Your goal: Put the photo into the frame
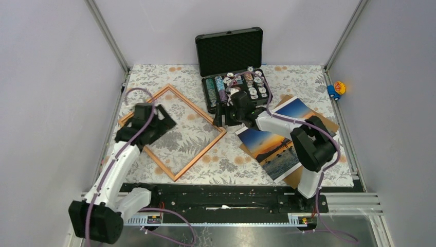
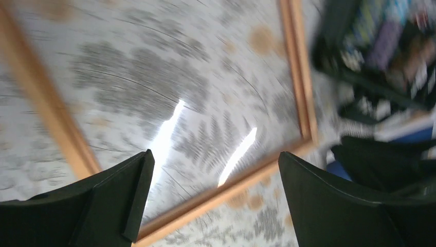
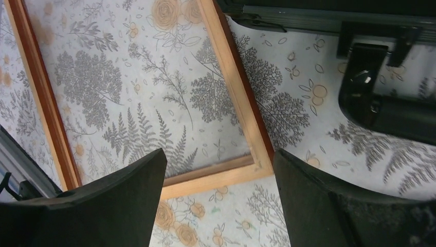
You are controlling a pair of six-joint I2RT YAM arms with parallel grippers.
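Since seemingly floppy and slick, pinch the photo (image 1: 270, 146) by its left corner, with left fingers (image 2: 118, 206) and right fingers (image 3: 128, 200) wide, empty.

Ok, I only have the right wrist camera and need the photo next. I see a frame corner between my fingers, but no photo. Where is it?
Observer: The photo lies picture side up on a brown board, to the right of the frame and partly under the right arm.
Operator: Is the left gripper holding anything?
Observer: No. The left gripper is open and empty, above the left part of the frame.
Operator: Anything close behind me?
Observer: Yes. An open black case of chips stands just beyond the right gripper.
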